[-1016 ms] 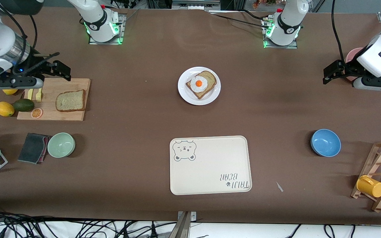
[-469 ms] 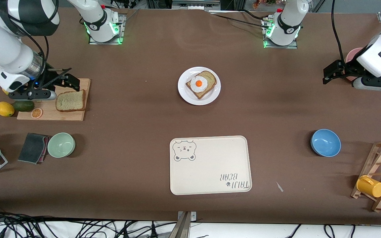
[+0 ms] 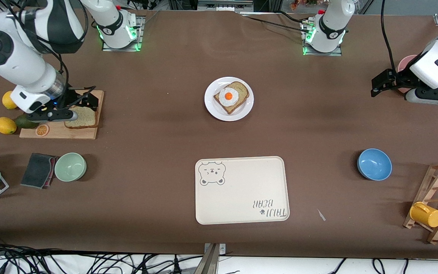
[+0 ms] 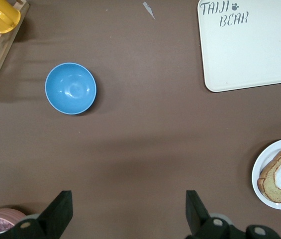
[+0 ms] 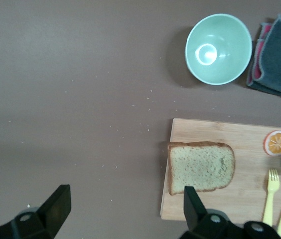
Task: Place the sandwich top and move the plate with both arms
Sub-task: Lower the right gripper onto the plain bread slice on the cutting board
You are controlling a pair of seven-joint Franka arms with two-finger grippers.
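The sandwich top [image 3: 86, 118], a plain speckled bread slice [image 5: 201, 167], lies flat on a wooden cutting board [image 3: 63, 131] toward the right arm's end of the table. My right gripper [image 3: 89, 101] hangs open and empty over the board's edge beside the slice [image 5: 125, 194]. One finger is over the board and the other over bare table. The white plate [image 3: 209, 108] sits mid-table with an egg-topped slice [image 3: 229, 97] on it, and it also shows in the left wrist view [image 4: 264, 158]. My left gripper [image 3: 375, 86] waits open over the left arm's end [image 4: 129, 196].
Lemons, an avocado [image 3: 23, 121], an orange slice and yellow cutlery [image 5: 274, 199] crowd the board's outer end. A green bowl [image 3: 70, 166] and grey cloth [image 3: 38, 170] lie nearer the camera. The bear-print tray [image 3: 242, 190], blue bowl [image 3: 374, 164] and rack with yellow cup [image 3: 426, 214] lie elsewhere.
The right arm has swung in and lowered over the cutting board, its open gripper now beside the bread slice. The left arm has not moved.
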